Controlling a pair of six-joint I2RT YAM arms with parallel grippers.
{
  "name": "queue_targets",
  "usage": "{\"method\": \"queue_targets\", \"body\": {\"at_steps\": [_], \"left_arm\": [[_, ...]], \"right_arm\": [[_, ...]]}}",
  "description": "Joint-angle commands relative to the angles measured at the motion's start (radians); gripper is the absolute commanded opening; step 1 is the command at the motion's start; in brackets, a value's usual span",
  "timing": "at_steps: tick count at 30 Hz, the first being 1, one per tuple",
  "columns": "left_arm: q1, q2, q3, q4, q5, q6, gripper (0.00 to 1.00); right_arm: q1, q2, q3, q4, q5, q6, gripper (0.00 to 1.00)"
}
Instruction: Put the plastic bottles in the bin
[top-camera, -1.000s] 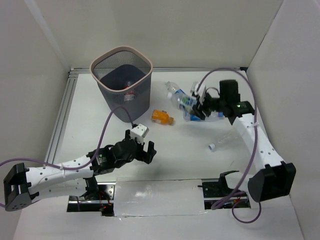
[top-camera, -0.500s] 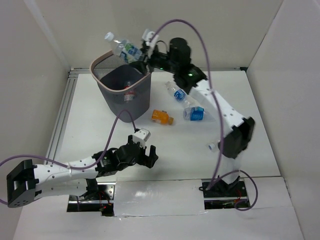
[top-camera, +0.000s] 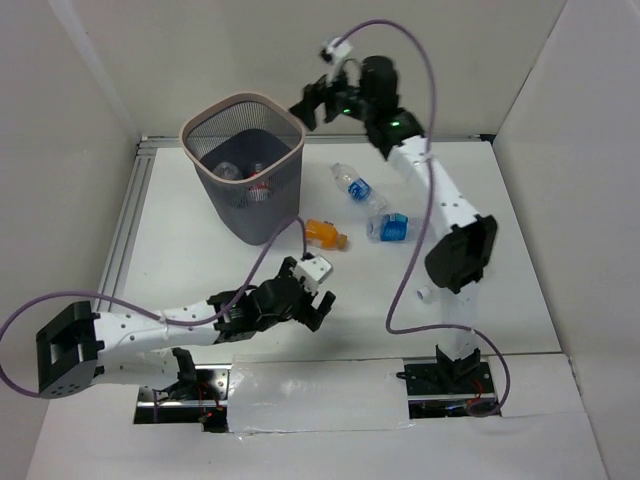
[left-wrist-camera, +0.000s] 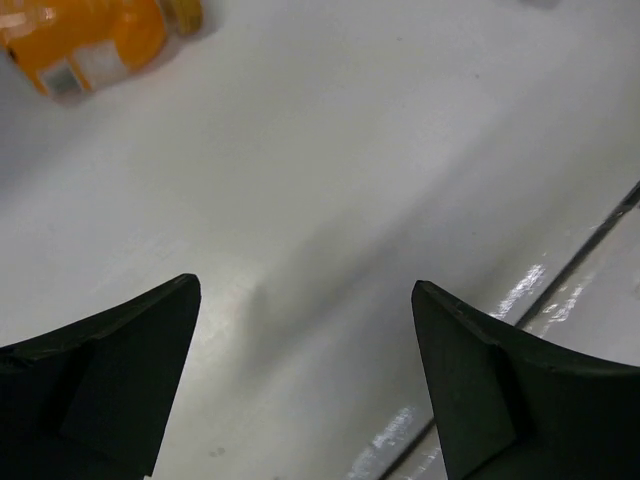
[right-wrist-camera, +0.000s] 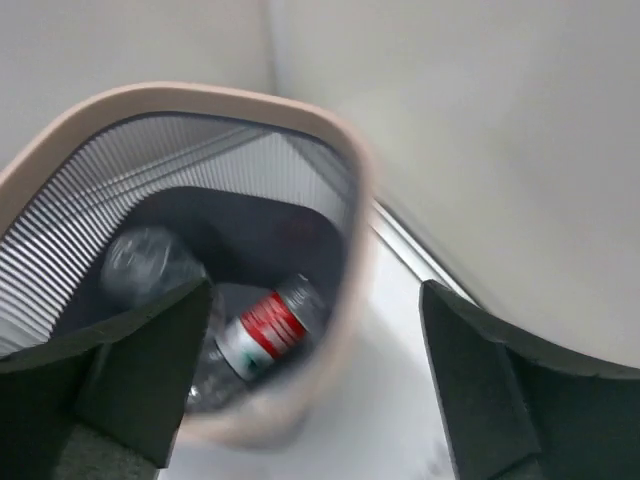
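Top external: our right gripper (top-camera: 308, 100) spread wide near the bin (top-camera: 243, 96), left gripper (top-camera: 314, 298) likewise; we see the orange bottle (top-camera: 322, 234) lying flat, cap pointing right.

At the desk's (top-camera: 180, 260) rear left stands the bin (top-camera: 262, 215) with 2 bottles (top-camera: 258, 183) inside, and to its right lie a short bottle (top-camera: 325, 234) and 3 longer bottles (top-camera: 353, 184).

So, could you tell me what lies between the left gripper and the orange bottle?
Nothing but bare table between left gripper and orange bottle, per the left wrist view.
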Motion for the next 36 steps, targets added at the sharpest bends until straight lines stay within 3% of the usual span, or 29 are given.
{"method": "queue_targets", "body": {"at_steps": [1, 4, 5, 6, 7, 8, 9, 11, 12, 14, 16, 19, 20, 25, 30, 36], "left_arm": [[0.003, 0.069, 0.089, 0.072, 0.056, 0.351, 0.98], [0.035, 0.112, 0.121, 0.039, 0.073, 0.386, 0.97], [0.058, 0.112, 0.121, 0.025, 0.082, 0.342, 0.97], [0.067, 0.096, 0.121, 0.015, 0.102, 0.311, 0.95], [0.067, 0.076, 0.109, 0.006, 0.114, 0.278, 0.94], [0.078, 0.05, 0.073, 0.006, 0.115, 0.204, 0.94], [0.078, -0.054, 0.027, 0.006, 0.124, 0.132, 0.93], [0.078, -0.091, -0.024, 0.006, 0.124, 0.066, 0.91], [0.078, -0.13, -0.05, 0.006, 0.139, 0.035, 0.86], [0.078, -0.228, -0.11, -0.011, 0.127, -0.055, 0.74], [0.078, -0.283, -0.136, -0.066, 0.107, -0.109, 0.63], [0.078, -0.378, -0.17, -0.168, 0.07, -0.192, 0.7], [0.078, -0.423, -0.17, -0.192, 0.055, -0.232, 0.8], [0.078, -0.535, -0.213, -0.284, 0.018, -0.321, 0.87], [0.078, -0.582, -0.224, -0.307, 0.007, -0.344, 0.88], [0.069, -0.518, -0.204, -0.318, -0.004, -0.323, 0.88]], "right_arm": [[-0.179, -0.238, -0.092, -0.038, -0.088, -0.019, 0.88], [-0.273, -0.384, -0.325, -0.211, -0.264, -0.219, 0.59], [-0.288, -0.44, -0.379, -0.294, -0.29, -0.465, 0.55], [-0.301, -0.473, -0.512, -0.43, -0.3, -0.592, 0.52], [-0.301, -0.505, -0.597, -0.459, -0.271, -0.687, 0.51], [-0.281, -0.577, -0.684, -0.459, -0.246, -0.813, 0.4], [-0.258, -0.637, -0.92, -0.368, -0.19, -0.852, 0.2], [-0.232, -0.669, -0.979, -0.33, -0.189, -0.852, 0.17], [-0.215, -0.669, -1.051, -0.3, -0.189, -0.852, 0.23], [-0.166, -0.628, -1.065, -0.252, -0.189, -0.813, 0.56], [-0.138, -0.573, -1.042, -0.252, -0.189, -0.799, 0.76], [-0.118, -0.463, -1.003, -0.217, -0.189, -0.751, 0.98], [-0.109, -0.439, -0.993, -0.198, -0.189, -0.739, 1.0], [-0.074, -0.304, -0.931, -0.169, -0.16, -0.739, 1.0], [-0.042, -0.191, -0.866, -0.149, -0.16, -0.717, 1.0], [-0.031, -0.094, -0.797, -0.117, -0.16, -0.708, 1.0]]}}
